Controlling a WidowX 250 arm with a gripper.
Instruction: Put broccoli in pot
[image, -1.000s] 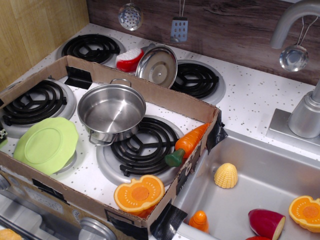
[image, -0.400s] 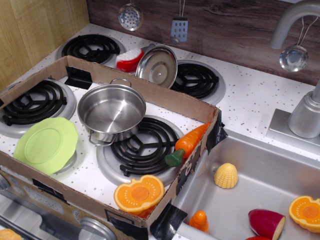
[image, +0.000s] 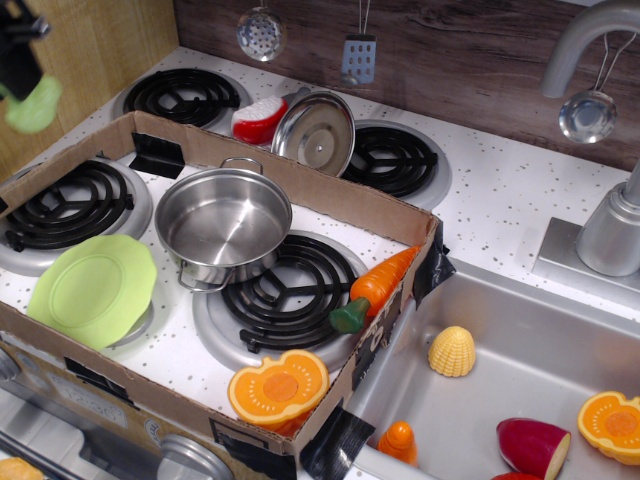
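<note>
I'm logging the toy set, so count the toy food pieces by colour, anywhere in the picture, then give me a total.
Orange: 4, namely the carrot, pumpkin half in the box, pumpkin half in the sink, small orange piece
Yellow: 1, the corn
Light green: 1, the broccoli, under the gripper at the top left
Dark red: 1, the wedge
Red: 1, the piece at the bottom edge of the sink
Yellow-orange: 1, the piece at the bottom left corner
Total: 9

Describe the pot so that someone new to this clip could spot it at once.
Inside the cardboard frame on the stovetop, the pot stands between the burners, just right of the green plate. It is shiny steel, straight-sided and empty, with two loop handles, unlike the flat knobbed lid leaning behind the cardboard.
</note>
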